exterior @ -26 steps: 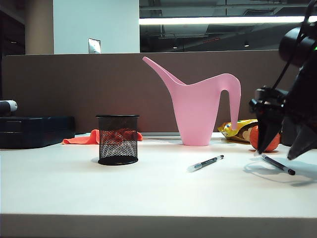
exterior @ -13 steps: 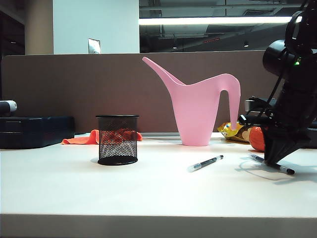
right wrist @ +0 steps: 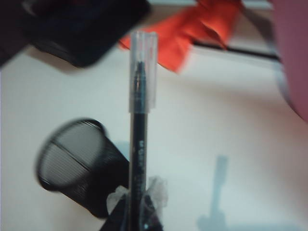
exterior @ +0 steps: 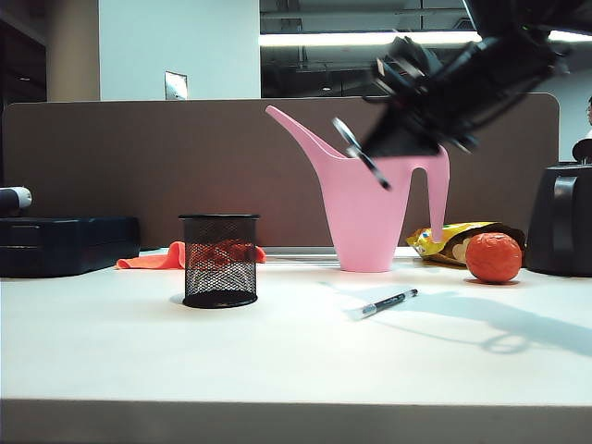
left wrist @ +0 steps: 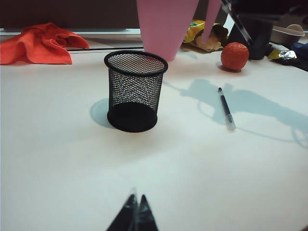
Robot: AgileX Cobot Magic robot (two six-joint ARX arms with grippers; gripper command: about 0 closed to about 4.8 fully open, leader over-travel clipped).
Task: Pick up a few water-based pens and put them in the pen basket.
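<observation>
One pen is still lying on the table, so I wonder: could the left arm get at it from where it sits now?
Probably yes. The left gripper sits shut and low over bare table, the lying pen is uncovered, and the pen basket stands off to one side of the path.

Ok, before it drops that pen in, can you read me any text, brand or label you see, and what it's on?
Held pen in the right gripper, raised above the table: pale lettering along the barrel, too blurred to read.
Yellow snack bag behind the orange ball: print too small to read.
Pen basket, pink watering can, pen on the table: no text visible.
</observation>
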